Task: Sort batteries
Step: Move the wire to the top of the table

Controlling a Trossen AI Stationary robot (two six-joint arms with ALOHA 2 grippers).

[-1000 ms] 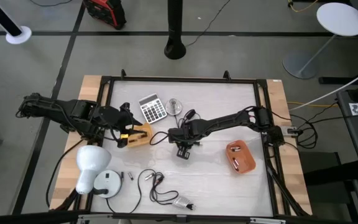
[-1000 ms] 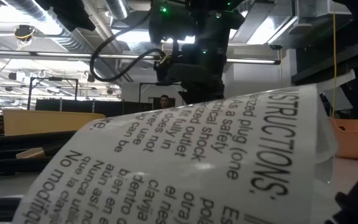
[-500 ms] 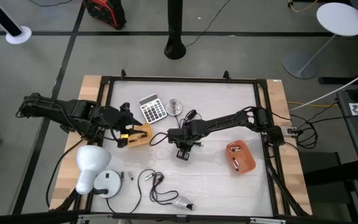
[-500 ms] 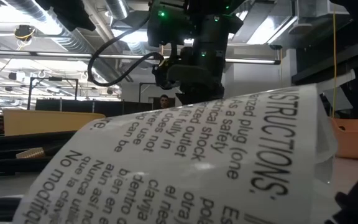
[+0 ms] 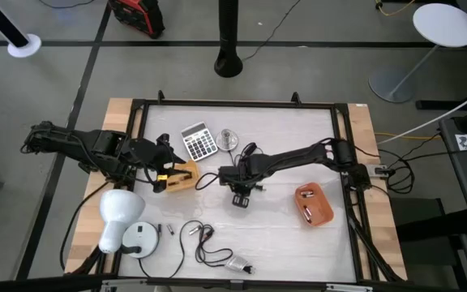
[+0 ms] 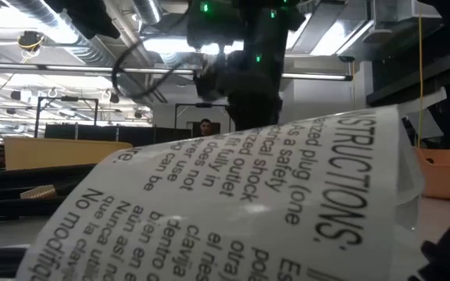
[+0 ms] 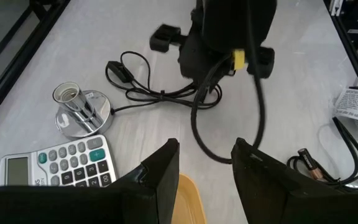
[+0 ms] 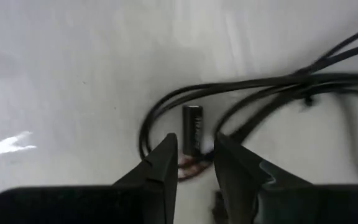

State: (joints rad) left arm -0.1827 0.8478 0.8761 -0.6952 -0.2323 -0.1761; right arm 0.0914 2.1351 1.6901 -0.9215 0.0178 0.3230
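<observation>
A dark battery [image 8: 192,121] lies on the white table among loops of black cable [image 8: 260,87]. My right gripper [image 8: 196,146] is open at the table's middle [image 5: 238,197], pointing down, one finger on each side of the battery's near end; no touch shows. My left gripper [image 7: 204,168] is open and empty over the tan tray [image 5: 182,175] at the left. Some batteries [image 5: 306,209] lie in the orange tray [image 5: 324,212] at the right. One battery [image 5: 169,230] lies near the lamp base, and another [image 7: 309,163] lies by a cable's paper label.
A calculator [image 5: 199,140] and a silver disc with a lamp socket [image 5: 227,139] lie at the far middle. A white lamp [image 5: 120,212] lies at the near left, coiled cables [image 5: 209,242] at the near edge. A printed label [image 6: 233,203] blocks much of the low view.
My right gripper has turned a little in place over the table's middle, as the low view shows. The battery and cables have stayed where they were.
</observation>
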